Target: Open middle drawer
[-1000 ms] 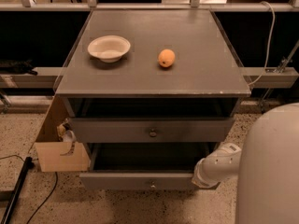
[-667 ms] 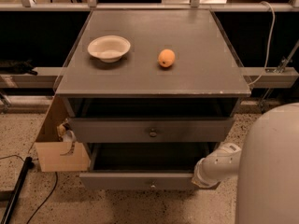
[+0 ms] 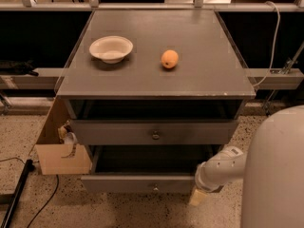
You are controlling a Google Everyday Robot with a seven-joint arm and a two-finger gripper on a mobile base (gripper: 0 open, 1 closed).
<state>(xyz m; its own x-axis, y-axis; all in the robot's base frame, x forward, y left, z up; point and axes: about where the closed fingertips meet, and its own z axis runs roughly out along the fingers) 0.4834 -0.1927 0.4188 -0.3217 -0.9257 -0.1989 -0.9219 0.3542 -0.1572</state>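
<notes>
Camera view shows the grey flat-front middle drawer [image 3: 118,183] standing drawn out toward the camera, with its dark inside open behind the front and a small round metal knob [image 3: 154,188] at centre. The tool [image 3: 197,196] sits low, just beside that front's right end; whether it is released or clenched cannot be told. From the tool the knob lies to the left at about the same height. The front's long axis runs left-right, so any further pull would likely go toward the camera. Above and left of the tool is the taller grey upper drawer [image 3: 118,132]. Higher up, the grey surface [image 3: 199,75] carries a shallow white bowl [image 3: 111,48] and a round orange fruit [image 3: 169,59].
</notes>
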